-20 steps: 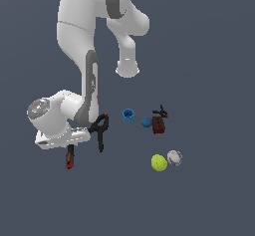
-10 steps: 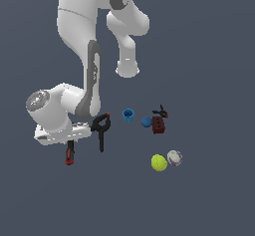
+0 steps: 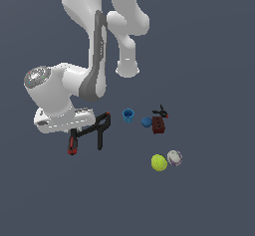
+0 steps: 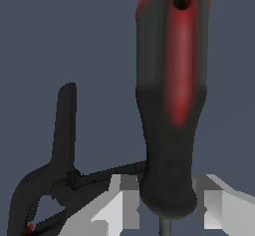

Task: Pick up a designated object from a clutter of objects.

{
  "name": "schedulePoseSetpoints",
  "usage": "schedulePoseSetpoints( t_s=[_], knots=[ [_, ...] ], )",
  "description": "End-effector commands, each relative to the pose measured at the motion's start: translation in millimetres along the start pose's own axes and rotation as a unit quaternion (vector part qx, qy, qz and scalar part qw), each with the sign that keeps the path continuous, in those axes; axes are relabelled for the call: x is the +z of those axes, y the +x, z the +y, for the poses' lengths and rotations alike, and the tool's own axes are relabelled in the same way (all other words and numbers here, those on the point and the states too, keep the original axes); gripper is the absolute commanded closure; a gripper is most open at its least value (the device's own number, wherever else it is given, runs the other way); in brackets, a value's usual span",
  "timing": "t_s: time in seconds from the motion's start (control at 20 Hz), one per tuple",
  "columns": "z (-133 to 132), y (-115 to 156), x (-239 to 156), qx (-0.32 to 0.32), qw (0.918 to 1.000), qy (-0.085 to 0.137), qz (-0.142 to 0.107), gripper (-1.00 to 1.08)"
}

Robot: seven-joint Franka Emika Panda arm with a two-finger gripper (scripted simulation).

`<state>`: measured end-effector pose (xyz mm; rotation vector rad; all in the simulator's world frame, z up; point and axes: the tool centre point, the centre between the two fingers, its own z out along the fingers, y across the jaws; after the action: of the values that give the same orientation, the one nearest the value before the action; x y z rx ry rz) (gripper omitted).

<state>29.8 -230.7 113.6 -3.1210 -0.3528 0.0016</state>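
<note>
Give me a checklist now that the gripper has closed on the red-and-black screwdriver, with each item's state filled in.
1. Gripper over the slim red-and-black-handled screwdriver: ok, a pale finger shows on each side of the handle's end.
2. Jaws closed: ok, both fingers hold the handle.
3. Black spring clamp clear of the fingers: not ok, one clamp arm runs right up to the near finger in the wrist view.
4. Fingers low enough to grip: ok.
5. Other clutter out of the way: ok, the small blue cup and yellow-green tennis ball lie well off to the exterior view's right.
</note>
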Motion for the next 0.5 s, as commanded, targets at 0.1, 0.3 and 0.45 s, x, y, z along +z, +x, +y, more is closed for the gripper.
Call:
schedulePoseSetpoints(
  t_s=[0.1, 0.3, 0.45],
  knots=[
    [-19, -6, -41, 0.000, 1.0000, 0.000, 0.000, 1.08],
    [-35, -13, -80, 0.000, 1.0000, 0.000, 0.000, 1.08],
    [-48, -17, -110, 0.000, 1.0000, 0.000, 0.000, 1.08]
  ],
)
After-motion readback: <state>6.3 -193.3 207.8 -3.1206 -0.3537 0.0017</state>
